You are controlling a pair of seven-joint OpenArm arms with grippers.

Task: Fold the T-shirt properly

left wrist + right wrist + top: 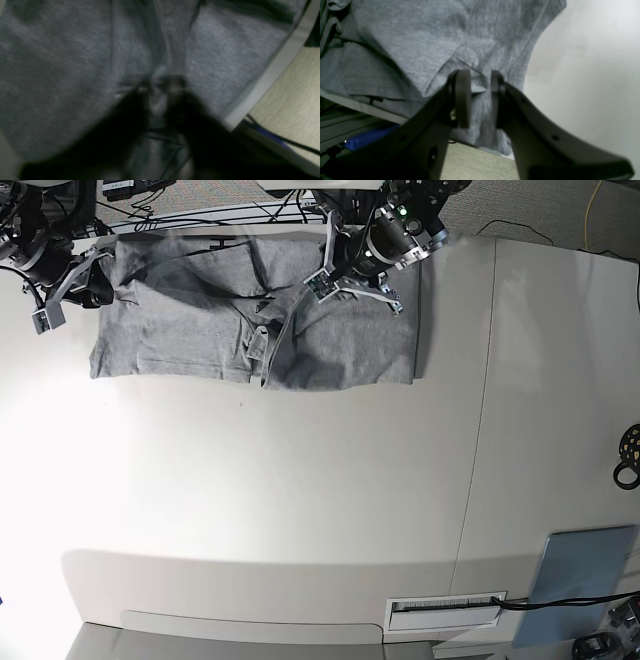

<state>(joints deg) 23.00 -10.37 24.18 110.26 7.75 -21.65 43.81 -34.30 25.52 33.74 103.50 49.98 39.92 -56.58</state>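
One heather-grey cotton T-shirt (250, 330) lies rumpled along the far edge of the white table (300, 500), and two black grippers work on it. The left gripper (160, 86) is pinched tight on a bunched ridge of the cloth. The right gripper (481, 97) has its jaws narrowly parted with nothing between them.

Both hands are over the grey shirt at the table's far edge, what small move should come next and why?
Probably lay the left hand's cloth down and let go, keeping the right hand still: the left hand seems pinched on a bunched ridge of the heather-grey cotton T-shirt, and the right hand hovers empty above it, jaws slightly apart.
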